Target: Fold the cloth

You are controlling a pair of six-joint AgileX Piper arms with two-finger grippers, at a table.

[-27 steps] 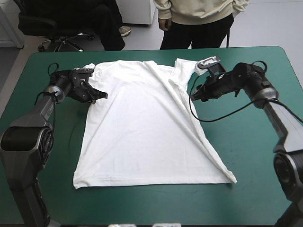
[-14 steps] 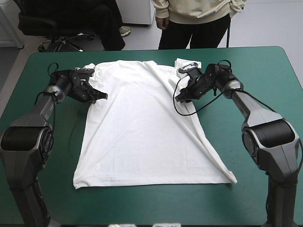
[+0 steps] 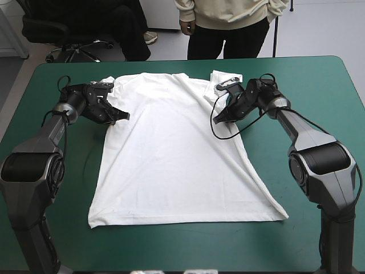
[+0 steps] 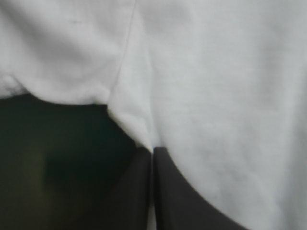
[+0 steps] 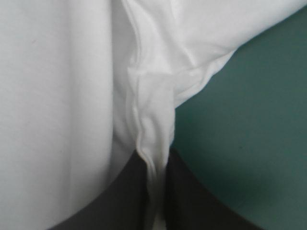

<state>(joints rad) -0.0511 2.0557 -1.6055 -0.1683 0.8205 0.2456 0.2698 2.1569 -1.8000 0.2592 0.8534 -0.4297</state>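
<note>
Teal-green table cover [image 3: 308, 228] carries the white short-sleeved T-shirt [image 3: 171, 165], spread flat, hem toward the near edge. I see a diagonal crease [image 3: 228, 153] across its right half. Farther back, the left gripper [image 3: 121, 116] and right gripper [image 3: 219, 119] are each clamped on cloth by a sleeve.

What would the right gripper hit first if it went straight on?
More of the T-shirt: the right gripper is shut on a bunched fold by the sleeve, and white cloth fills the way ahead. In the high view it points across the chest; nothing else shows there, though depth is unclear.

White T-shirt [image 3: 171, 154] spread flat (long diagonal crease).
</note>
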